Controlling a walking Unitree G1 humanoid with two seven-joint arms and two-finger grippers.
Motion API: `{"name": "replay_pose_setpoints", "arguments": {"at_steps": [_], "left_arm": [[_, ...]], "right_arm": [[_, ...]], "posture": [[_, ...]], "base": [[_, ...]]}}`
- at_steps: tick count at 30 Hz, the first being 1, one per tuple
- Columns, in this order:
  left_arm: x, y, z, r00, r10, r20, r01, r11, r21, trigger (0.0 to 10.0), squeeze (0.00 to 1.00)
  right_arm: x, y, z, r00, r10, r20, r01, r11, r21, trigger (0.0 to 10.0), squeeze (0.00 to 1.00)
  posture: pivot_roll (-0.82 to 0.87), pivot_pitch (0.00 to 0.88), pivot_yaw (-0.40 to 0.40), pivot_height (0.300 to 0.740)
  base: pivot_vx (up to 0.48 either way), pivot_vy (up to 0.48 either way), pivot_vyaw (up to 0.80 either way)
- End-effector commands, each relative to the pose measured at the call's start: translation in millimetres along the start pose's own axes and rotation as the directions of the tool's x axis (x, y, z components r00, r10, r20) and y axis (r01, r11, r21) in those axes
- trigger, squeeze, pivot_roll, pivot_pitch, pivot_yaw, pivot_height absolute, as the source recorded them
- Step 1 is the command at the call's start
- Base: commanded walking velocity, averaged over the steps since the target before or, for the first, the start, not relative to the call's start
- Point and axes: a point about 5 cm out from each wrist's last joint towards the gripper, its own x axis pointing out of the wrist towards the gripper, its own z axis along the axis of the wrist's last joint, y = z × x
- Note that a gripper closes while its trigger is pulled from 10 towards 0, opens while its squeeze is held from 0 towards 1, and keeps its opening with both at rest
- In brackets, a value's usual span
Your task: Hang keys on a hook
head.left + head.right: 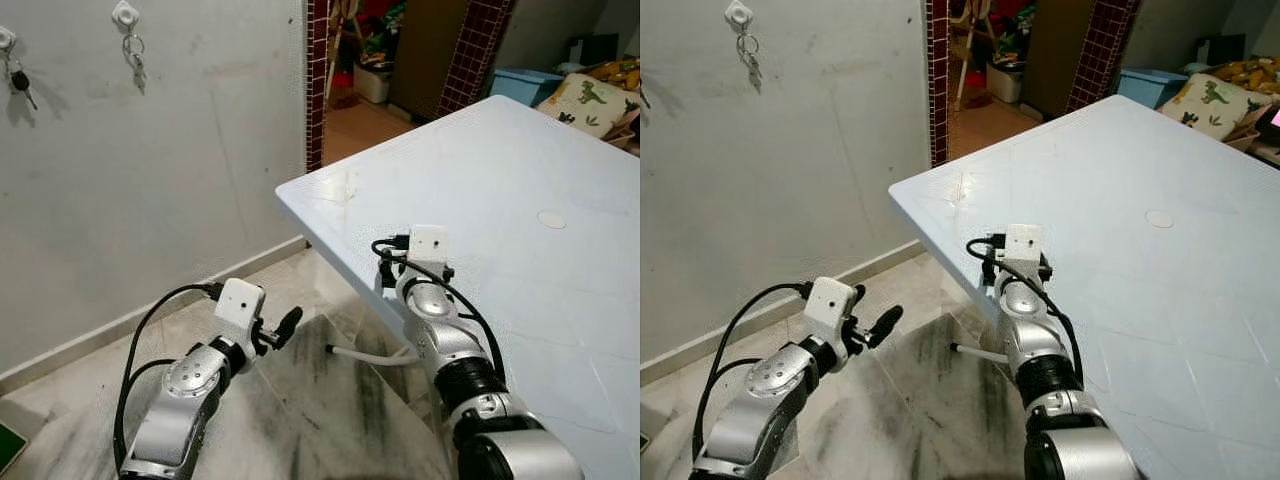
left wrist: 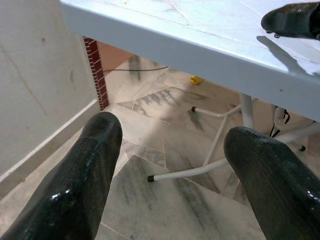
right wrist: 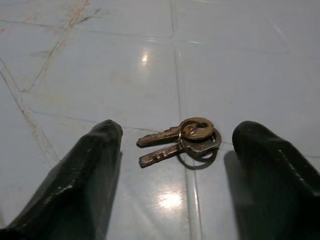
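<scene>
While the right gripper [image 3: 175,150] is hovering low over the pale blue plastic table [image 1: 520,170] near its corner, its fingers [image 3: 85,175] are standing wide apart on either side of the small bunch of two brass keys on a metal ring [image 3: 180,142], which is lying flat on the tabletop between them, untouched. Being thin, hard, light metal on a smooth glossy surface, the bunch is likely to skid or pivot under a careless pinch, so closing across the stacked heads and ring, its thickest part, looks safest and leaves the ring free for a white wall hook [image 1: 125,14]. The left gripper [image 2: 170,165] is hanging over the marble floor [image 2: 165,200], fingers spread and empty.
</scene>
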Motion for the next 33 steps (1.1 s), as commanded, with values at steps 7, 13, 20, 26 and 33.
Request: {"name": "replay_pose_setpoints", "arguments": {"at_steps": [7,13,20,26,33], "left_arm": [[0.6,3.1,0,1.0,-0.003,-0.002,0.003,1.0,-0.008,10.0,0.0],[0.9,3.6,-1,1.0,-0.008,-0.005,0.008,1.0,-0.012,10.0,0.0],[0.2,-2.9,3,0.996,-0.08,0.03,0.079,0.996,0.032,10.0,0.0],[0.1,-4.3,4,0.994,-0.098,0.041,0.097,0.995,0.03,10.0,0.0],[-0.8,-11.4,9,0.986,-0.153,0.073,0.145,0.984,0.103,10.0,0.0]], "right_arm": [[3.2,-2.2,0,1.0,-0.006,-0.007,0.006,0.999,0.04,0.0,0.0],[4.7,-7.2,-4,1.0,-0.025,-0.016,0.025,0.999,0.044,0.0,0.0],[5.5,-7.6,-3,0.999,-0.03,-0.014,0.031,0.999,0.045,0.0,0.0],[5.3,-7.9,-5,0.999,-0.032,-0.015,0.032,0.998,0.048,0.0,0.0],[5.4,-8.1,-6,0.999,-0.031,-0.016,0.031,0.998,0.057,0.0,0.0]], "posture": [[0.07,0.023,-0.022,0.74],[0.07,0.024,-0.02,0.74],[0.07,0.025,-0.019,0.74],[0.07,0.027,-0.018,0.74],[0.07,0.029,-0.017,0.74]], "base": [[0.0,0.0,0.0],[0.0,0.0,0.0],[0.0,0.0,0.0],[0.0,0.0,0.0],[0.0,0.0,0.0]]}}
